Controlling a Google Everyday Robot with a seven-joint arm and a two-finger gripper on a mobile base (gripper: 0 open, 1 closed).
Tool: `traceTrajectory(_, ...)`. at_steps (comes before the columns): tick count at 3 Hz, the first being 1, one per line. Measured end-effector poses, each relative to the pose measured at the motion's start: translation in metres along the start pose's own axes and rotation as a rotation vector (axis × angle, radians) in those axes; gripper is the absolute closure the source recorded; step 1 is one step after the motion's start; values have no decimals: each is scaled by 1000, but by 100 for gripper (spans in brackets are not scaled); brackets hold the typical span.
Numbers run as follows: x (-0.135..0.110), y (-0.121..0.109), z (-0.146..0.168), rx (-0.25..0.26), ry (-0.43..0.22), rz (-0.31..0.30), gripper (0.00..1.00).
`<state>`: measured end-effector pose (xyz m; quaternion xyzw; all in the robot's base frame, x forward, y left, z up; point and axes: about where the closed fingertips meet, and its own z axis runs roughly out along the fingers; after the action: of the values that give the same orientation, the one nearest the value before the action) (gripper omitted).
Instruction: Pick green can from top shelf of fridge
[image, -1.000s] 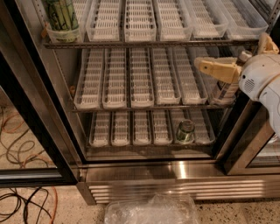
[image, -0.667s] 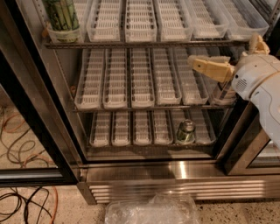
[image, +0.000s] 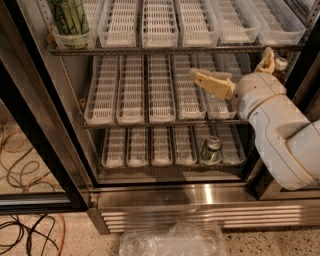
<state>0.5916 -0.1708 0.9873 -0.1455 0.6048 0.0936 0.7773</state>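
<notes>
The green can, dark green with pale stalk print, stands in the leftmost lane tray of the top shelf, its lid cut off by the frame's top edge. My gripper is in front of the right part of the middle rack, below the top shelf and far right of the can. It is open and empty: one cream finger points left, the other points up. The fridge stands open before me.
A short squat green can sits on the bottom rack. A white bottle cap shows behind my gripper. The black door frame runs down the left. Cables and a clear plastic bag lie on the floor.
My gripper and arm have moved left, further across the front of the middle rack. The green can has not moved.
</notes>
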Motion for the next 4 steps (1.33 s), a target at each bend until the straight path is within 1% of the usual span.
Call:
traceTrajectory(1, 0, 0, -2, 0, 0, 0, 0)
traceTrajectory(2, -3, 8, -8, -5, -32, 14, 0)
traceTrajectory(3, -7, 33, -33, -14, -52, 84, 0)
traceTrajectory(4, -2, 74, -55, -80, -43, 130, 0)
